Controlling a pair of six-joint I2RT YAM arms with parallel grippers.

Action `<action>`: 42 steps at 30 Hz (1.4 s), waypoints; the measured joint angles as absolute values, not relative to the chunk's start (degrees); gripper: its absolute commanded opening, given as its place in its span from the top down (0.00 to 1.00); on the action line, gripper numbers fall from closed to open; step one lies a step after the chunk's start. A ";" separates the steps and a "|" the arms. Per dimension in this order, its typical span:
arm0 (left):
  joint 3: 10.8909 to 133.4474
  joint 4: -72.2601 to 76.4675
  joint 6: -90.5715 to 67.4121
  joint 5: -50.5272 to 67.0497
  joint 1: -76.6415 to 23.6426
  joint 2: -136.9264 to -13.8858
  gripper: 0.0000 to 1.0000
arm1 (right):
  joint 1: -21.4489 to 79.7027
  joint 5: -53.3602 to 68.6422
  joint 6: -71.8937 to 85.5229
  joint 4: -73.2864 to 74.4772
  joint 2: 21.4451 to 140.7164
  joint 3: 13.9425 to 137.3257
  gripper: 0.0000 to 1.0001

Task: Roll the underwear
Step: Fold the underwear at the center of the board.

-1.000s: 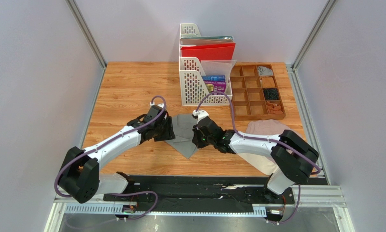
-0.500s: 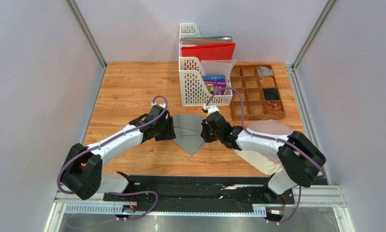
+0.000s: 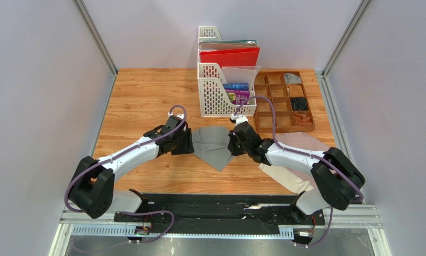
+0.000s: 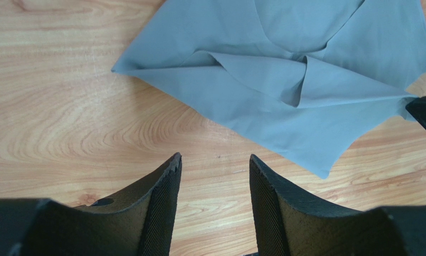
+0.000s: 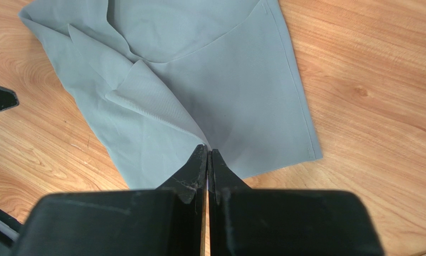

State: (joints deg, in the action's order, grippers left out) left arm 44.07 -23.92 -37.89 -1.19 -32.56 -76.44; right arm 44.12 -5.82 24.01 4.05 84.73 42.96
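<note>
The grey underwear [image 3: 215,146] lies crumpled and partly folded on the wooden table between my two grippers. In the left wrist view it [image 4: 284,101] lies just ahead of my left gripper [image 4: 215,162], which is open and empty over bare wood by the cloth's left edge [image 3: 187,143]. My right gripper [image 5: 207,152] is shut on a folded flap of the grey underwear [image 5: 225,80] at its right side [image 3: 232,144]. The pinkish-beige underwear [image 3: 292,165] lies at the right, partly under my right arm.
Two white file racks [image 3: 220,96] with a red folder and books stand just behind the grey cloth. A brown divided tray [image 3: 283,101] with small items sits at the back right. Walls close in on both sides of the table.
My right gripper has moved right and away from me with the grey flap, dragging the cloth along. My left gripper has hardly moved.
</note>
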 measured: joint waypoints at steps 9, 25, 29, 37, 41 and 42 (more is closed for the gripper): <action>53.23 -23.99 -35.05 -3.90 -32.53 -82.70 0.43 | 42.11 -5.93 23.07 4.12 84.05 42.96 1.00; 58.70 -21.43 -28.67 -2.63 -31.51 -92.40 0.43 | 37.17 -5.78 22.02 5.58 80.77 42.68 1.00; 58.72 -20.58 -28.01 -2.09 -31.11 -93.56 0.45 | 35.62 -5.65 21.98 5.93 80.77 41.85 1.00; 58.00 -12.29 -24.99 4.40 -32.51 -93.54 0.45 | 34.72 -5.45 21.58 6.17 80.77 41.60 1.00; 57.52 -6.72 -20.84 6.81 -37.28 -93.56 0.45 | 34.68 -5.30 21.58 6.15 80.93 41.60 1.00; 57.19 -5.28 -20.23 7.33 -38.02 -93.56 0.45 | 34.68 -5.26 21.58 6.17 80.99 41.60 1.00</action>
